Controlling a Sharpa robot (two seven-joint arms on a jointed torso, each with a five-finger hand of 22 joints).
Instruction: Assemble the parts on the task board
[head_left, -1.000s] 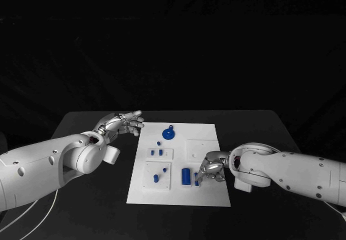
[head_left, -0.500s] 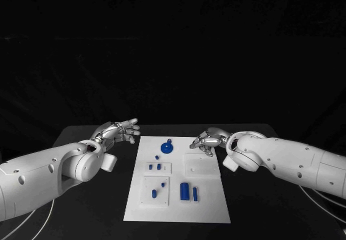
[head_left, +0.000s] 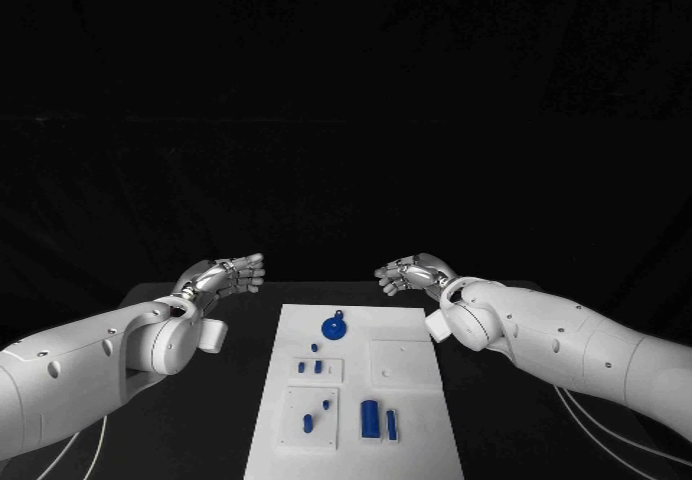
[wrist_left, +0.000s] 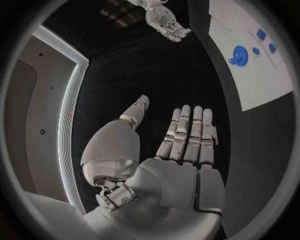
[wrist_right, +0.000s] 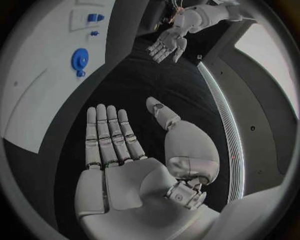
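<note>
Both hands hold nothing, fingers straight and apart: the left hand (head_left: 227, 275) hangs past the far left corner of the task board (head_left: 407, 340), the right hand (head_left: 411, 272) past its far right corner. From each, the board lies nearward and inward, its long axis running near to far between the arms. Nearest them is the round blue part (head_left: 335, 327) at the far end, about midway between the hands; the two long blue parts (head_left: 379, 420) lie nearer the robot, right of centre, probably an easier reach for the right arm.
</note>
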